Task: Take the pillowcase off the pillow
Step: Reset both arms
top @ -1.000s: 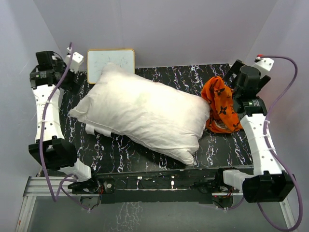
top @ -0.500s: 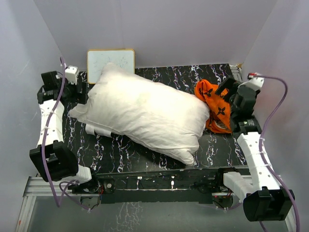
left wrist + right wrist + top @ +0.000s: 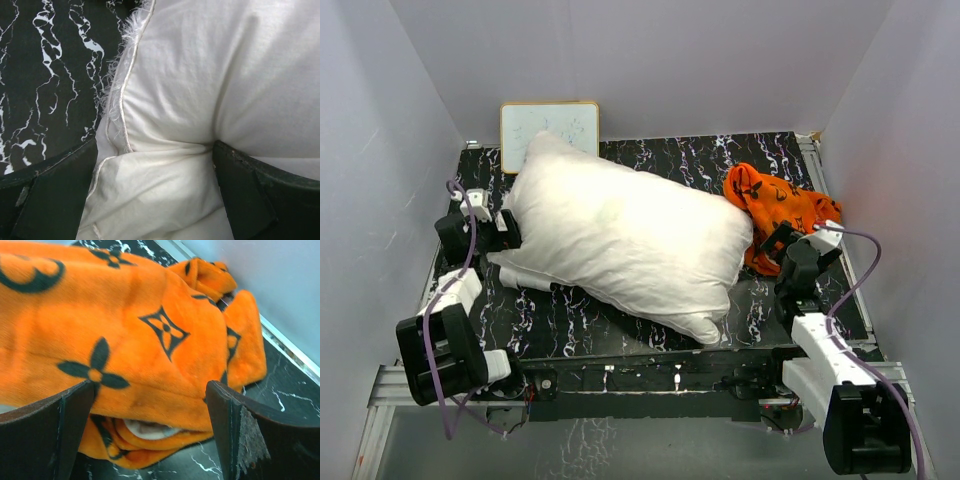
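Observation:
The plain off-white pillow [image 3: 620,235] lies bare across the middle of the black marbled table [image 3: 620,325]. The orange pillowcase [image 3: 770,205] with dark brown motifs lies crumpled on the table at the pillow's right end, off the pillow. My left gripper [image 3: 506,231] is open and low at the pillow's left edge. In the left wrist view, the pillow's seamed corner [image 3: 165,190] bulges between the spread fingers of my left gripper [image 3: 155,150]. My right gripper [image 3: 776,246] is open just near of the pillowcase [image 3: 150,330]. In the right wrist view, its [image 3: 150,387] fingers stand wide apart around the pillowcase's folded edge.
A small framed whiteboard [image 3: 549,128] leans on the back wall at the far left, behind the pillow's corner. Pale walls close in on the left, back and right. A metal rail [image 3: 825,200] runs along the table's right edge.
The right arm has drawn back toward the near edge and dropped low, and the pillowcase still lies on the table. The left arm has moved nearer and lower, against the pillow's left edge.

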`<state>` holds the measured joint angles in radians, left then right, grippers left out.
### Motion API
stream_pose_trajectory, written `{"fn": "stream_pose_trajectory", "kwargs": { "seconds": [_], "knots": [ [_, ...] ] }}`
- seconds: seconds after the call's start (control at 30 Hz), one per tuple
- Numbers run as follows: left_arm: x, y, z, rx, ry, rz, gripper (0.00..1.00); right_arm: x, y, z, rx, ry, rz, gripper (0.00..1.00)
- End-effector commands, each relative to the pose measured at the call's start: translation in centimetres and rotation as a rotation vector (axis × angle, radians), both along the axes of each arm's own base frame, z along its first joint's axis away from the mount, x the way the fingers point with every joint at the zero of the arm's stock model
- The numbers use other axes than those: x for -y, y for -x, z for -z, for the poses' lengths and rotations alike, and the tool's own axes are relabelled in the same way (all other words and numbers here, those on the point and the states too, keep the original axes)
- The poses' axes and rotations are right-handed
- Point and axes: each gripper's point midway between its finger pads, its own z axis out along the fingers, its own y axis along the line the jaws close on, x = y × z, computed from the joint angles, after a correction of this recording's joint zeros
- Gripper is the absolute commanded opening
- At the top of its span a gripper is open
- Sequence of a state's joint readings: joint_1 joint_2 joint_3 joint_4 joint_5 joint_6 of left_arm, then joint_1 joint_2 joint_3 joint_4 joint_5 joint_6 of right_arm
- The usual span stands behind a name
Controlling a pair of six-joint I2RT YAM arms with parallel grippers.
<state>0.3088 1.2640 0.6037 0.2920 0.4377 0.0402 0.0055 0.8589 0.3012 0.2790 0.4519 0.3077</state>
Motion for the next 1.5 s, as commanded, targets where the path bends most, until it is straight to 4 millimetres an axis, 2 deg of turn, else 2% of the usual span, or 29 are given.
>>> {"fn": "stream_pose_trajectory", "kwargs": {
  "seconds": [0.0,0.07,0.13,0.23,0.33,0.43,0.5,0.6,0.67,0.7,0.77,0.8,0.87,0.97,1.2,1.3,1.47],
  "knots": [
    [2.4,0.0,1.7,0.071,0.076,0.084,0.97,1.6,0.1,-2.3,0.162,0.057,0.082,0.98],
    [1.9,0.0,3.0,0.067,0.068,0.051,0.97,2.2,0.3,-1.3,0.139,0.057,0.122,0.98],
    [1.4,0.0,3.1,0.125,0.049,0.013,0.97,2.6,0.0,-0.7,0.135,0.054,0.122,0.98],
    [1.1,-0.1,2.5,0.234,0.047,-0.023,0.97,2.1,-0.9,0.5,0.138,0.035,0.083,0.98],
    [1.2,-0.4,2.8,0.255,0.087,-0.039,0.97,1.4,-1.7,1.9,0.131,0.020,0.042,0.98],
    [1.2,-0.2,4.6,0.235,0.092,-0.058,0.97,1.0,-2.6,2.0,0.162,0.017,0.018,0.98],
    [1.1,-0.1,5.3,0.257,0.089,-0.070,0.97,0.5,-3.1,2.8,0.142,0.039,-0.014,0.98],
    [2.0,-0.1,5.8,0.242,0.048,-0.045,0.97,0.1,-3.4,3.6,0.132,0.066,-0.034,0.98],
    [3.0,-0.3,6.4,0.241,-0.031,-0.011,0.97,-2.5,-4.4,3.7,0.119,0.129,-0.163,0.98],
    [4.2,-0.5,7.1,0.237,-0.047,0.035,0.97,-4.3,-5.0,3.8,0.118,0.166,-0.273,0.98],
    [4.8,-0.9,7.9,0.198,-0.072,0.058,0.97,-8.5,-5.7,4.7,0.098,0.273,-0.535,0.98],
    [4.7,-0.8,7.8,0.189,-0.099,0.037,0.97,-9.0,-5.8,5.1,0.098,0.284,-0.565,0.98],
    [4.9,-0.8,7.7,0.213,-0.087,0.032,0.97,-7.0,-6.6,5.5,0.063,0.227,-0.440,0.99],
    [4.8,-0.8,7.6,0.214,-0.090,0.032,0.97,-6.7,-7.0,5.7,0.061,0.201,-0.455,0.98],
    [4.8,-0.7,7.7,0.200,-0.092,0.031,0.97,-6.7,-6.8,5.5,0.073,0.207,-0.463,0.98],
    [4.8,-0.8,7.6,0.211,-0.091,0.029,0.97,-8.2,-6.7,5.3,0.086,0.237,-0.550,0.98],
    [4.7,-0.8,7.8,0.201,-0.094,0.029,0.97,-8.2,-6.7,5.4,0.082,0.236,-0.555,0.98]
  ]
}}
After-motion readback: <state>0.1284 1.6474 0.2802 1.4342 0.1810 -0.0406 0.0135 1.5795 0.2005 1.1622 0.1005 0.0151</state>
